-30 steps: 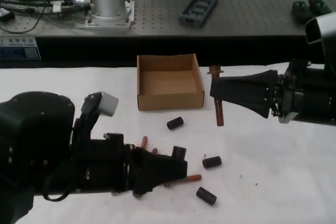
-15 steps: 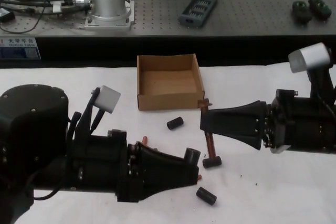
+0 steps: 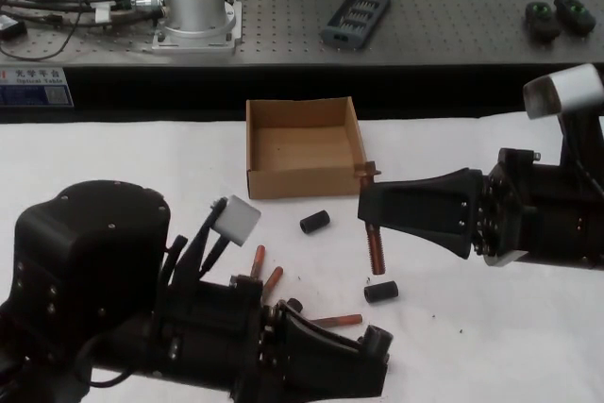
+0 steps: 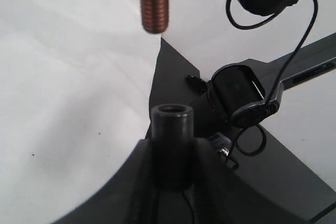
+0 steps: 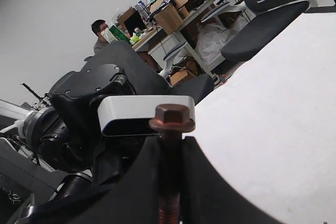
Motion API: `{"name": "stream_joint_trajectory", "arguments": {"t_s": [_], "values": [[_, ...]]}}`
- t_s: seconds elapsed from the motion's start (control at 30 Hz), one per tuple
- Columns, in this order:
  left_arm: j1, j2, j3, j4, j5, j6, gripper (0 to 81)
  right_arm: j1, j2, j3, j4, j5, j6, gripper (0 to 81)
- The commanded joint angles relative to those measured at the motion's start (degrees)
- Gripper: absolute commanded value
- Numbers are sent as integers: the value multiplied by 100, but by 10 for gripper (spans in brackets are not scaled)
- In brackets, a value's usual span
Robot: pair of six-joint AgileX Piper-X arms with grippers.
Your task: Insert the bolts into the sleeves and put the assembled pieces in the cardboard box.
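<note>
The left gripper (image 4: 170, 153) clamps an upright sleeve (image 4: 172, 135); the right gripper (image 3: 369, 203) pinches a hanging bolt (image 3: 375, 244). Loose sleeves (image 3: 315, 223) and spare bolts (image 3: 337, 320) lie between them, near the cardboard box (image 3: 305, 182).

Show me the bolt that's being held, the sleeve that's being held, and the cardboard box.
held bolt (image 3: 376, 250), high view, threaded shank near its tip.
held sleeve (image 4: 171, 135), left wrist view, its side wall.
cardboard box (image 3: 307, 181), high view, front wall.

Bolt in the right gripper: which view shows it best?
High view: the bolt hangs upright from the right gripper, head and shank both visible. Right wrist view shows its hex head and upper shank; left wrist view, just its threaded tip.
</note>
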Motion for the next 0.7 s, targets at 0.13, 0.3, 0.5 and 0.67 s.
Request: {"name": "stream_joint_trajectory", "arguments": {"t_s": [0.13,0.3,0.5,0.67], "values": [[-30,-4,-23,-598,-507,54,39,26,-2,-13,-104,-77,16,21],[-30,-4,-23,-587,-904,115,39,26,-2,40,-104,-77,-10,21],[-30,-4,16,-602,-1443,247,39,26,11,160,-104,-33,-122,21],[-30,-4,576,-1401,-2048,-64,39,10,179,149,-635,213,-136,21]]}}
